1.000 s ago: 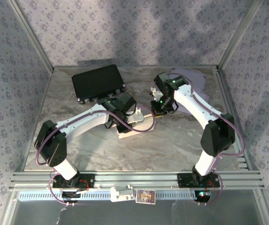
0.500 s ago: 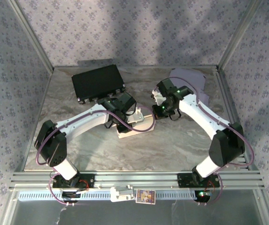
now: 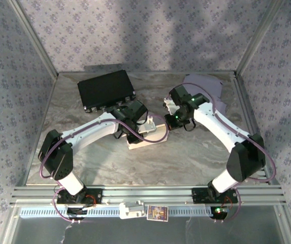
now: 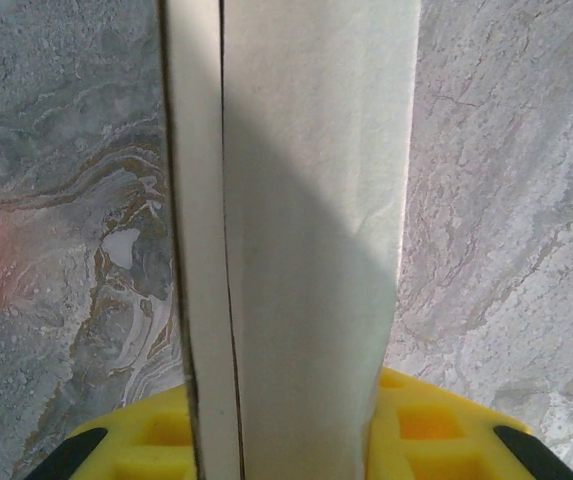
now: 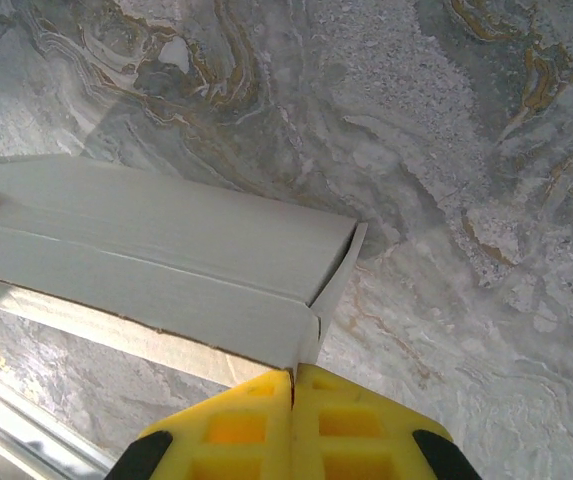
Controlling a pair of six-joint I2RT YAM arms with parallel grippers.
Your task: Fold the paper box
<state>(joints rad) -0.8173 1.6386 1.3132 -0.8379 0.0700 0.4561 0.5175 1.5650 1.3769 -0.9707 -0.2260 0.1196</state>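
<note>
You're working on a grey marble-look table point(image 3: 186, 157) with tan veins, closed in by floral-papered walls point(image 3: 150, 35), and a ribbed metal rail point(image 3: 145, 194) runs along 6 o'clock. A black tray point(image 3: 106, 90) lies at 11 o'clock and a lilac sheet point(image 3: 206, 84) at 1 o'clock.

Dead centre sits the paper box point(image 3: 146, 138), pale, held up above the marble. Your left gripper point(image 3: 136, 128) reaches in from 8 o'clock and has the whole box clamped between its yellow pads point(image 4: 466, 415). Its jaws are narrow, and the paper runs straight up between them in the wrist view. Your right gripper point(image 5: 294, 415) is at the box's 3 o'clock end, jaws pressed fully together. An end flap point(image 5: 338, 275) runs down to the seam between them, and you can't tell whether paper is pinched there.

Against a second ago, the right arm's elbow has swung outward toward 4 o'clock, uncovering more of the lilac sheet, and its wrist has turned. The left arm and the box sit where they were. Neither jaw has changed its gap.
</note>
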